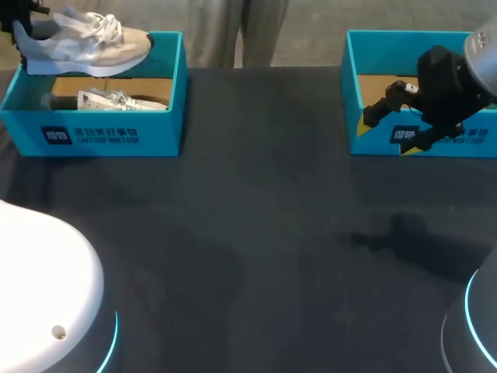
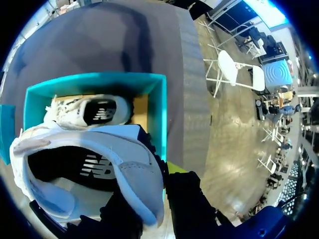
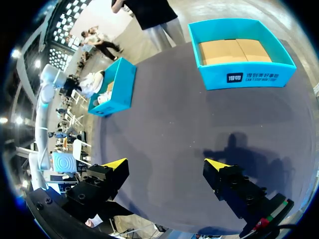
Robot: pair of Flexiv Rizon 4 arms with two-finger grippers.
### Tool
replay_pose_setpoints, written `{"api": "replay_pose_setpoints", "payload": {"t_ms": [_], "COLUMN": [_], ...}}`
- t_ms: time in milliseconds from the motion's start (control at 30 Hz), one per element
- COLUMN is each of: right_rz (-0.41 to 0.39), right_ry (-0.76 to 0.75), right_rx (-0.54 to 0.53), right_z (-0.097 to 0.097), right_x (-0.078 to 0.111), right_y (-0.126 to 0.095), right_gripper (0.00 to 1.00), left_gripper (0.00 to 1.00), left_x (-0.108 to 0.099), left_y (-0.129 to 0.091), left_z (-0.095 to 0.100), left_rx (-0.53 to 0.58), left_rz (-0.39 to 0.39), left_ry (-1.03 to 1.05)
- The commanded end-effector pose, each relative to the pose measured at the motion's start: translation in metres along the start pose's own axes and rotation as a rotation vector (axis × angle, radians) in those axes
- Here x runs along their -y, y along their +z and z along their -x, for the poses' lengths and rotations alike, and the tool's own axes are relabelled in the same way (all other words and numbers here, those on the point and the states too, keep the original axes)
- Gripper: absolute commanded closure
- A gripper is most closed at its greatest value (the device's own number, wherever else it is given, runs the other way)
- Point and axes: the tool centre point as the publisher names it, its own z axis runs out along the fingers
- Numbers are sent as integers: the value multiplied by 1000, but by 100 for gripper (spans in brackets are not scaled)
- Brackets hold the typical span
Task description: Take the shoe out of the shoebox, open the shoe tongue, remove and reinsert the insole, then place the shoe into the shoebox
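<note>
A white and grey shoe hangs just above the left teal shoebox. My left gripper is shut on its heel. In the left wrist view the heel collar sits between the fingers of the left gripper, and one yellow fingertip shows outside it. The shoe's dark insole shows inside. A second shoe lies in the box beneath. My right gripper hovers open in front of the right teal shoebox, holding nothing.
The right shoebox holds only its cardboard floor. The left shoebox shows far off in the right wrist view. Dark tabletop stretches between and in front of both boxes.
</note>
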Motion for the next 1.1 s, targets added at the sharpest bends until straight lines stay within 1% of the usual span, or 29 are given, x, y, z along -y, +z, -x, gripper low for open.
{"api": "replay_pose_setpoints", "payload": {"t_ms": [33,167,200,433,733,900,1100], "right_rz": [0,0,0,0,0,0,0], "right_ry": [2,2,2,2,2,2,2], "right_rx": [2,2,2,2,2,2,2], "right_z": [-1,-1,-1,-1,-1,-1,-1], "right_x": [0,0,0,0,0,0,0], "right_y": [1,1,1,1,1,1,1], "right_gripper": [0,0,0,0,0,0,0], "left_gripper": [100,100,100,100,100,100,100], "left_x": [-14,-22,-24,-34,-38,-41,-46], "left_y": [11,17,18,34,48,54,59], "left_z": [5,4,5,10,20,23,29], "left_rx": [-20,-11,-24,-16,-6,5,2], "left_rz": [-3,-2,-2,3,2,-14,-3], "left_ry": [-6,-6,-4,7,14,12,7]}}
